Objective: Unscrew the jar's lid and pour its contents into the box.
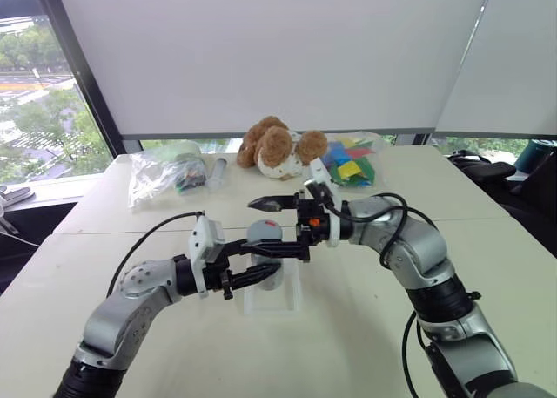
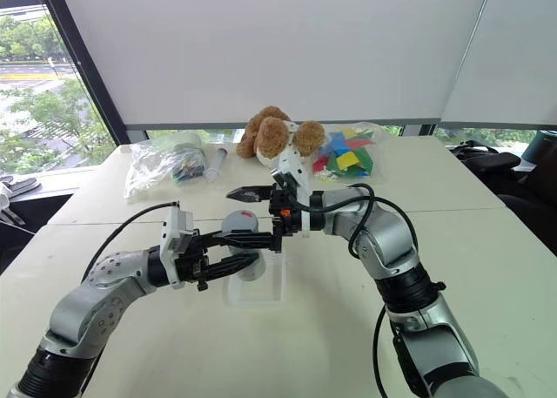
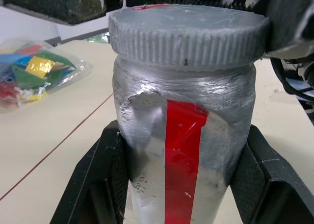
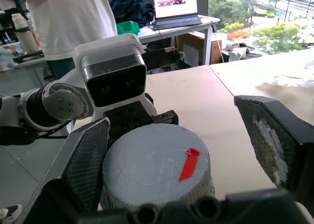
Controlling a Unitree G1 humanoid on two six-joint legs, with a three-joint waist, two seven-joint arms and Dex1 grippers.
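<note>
The silvery-grey jar (image 3: 186, 150) with its red-and-white label stands upright, held above the box (image 1: 291, 304), a shallow translucent tray on the table. My left gripper (image 1: 259, 263) is shut on the jar's body, one pad on each side (image 3: 105, 185). The pale grey lid (image 4: 157, 167) is on the jar, with a small red mark on top. My right gripper (image 4: 186, 150) reaches in from the other side, open. Its fingers straddle the lid, one finger (image 4: 83, 165) close against the lid's side and the other (image 4: 274, 140) well apart. The contents are hidden inside the jar.
At the table's far edge lie a brown plush toy (image 1: 278, 145), a clear bag of coloured pieces (image 1: 348, 165), another clear bag (image 1: 165, 176) and a slim grey tube (image 1: 218, 173). A person (image 4: 73, 13) stands by a desk with a laptop (image 4: 174, 3).
</note>
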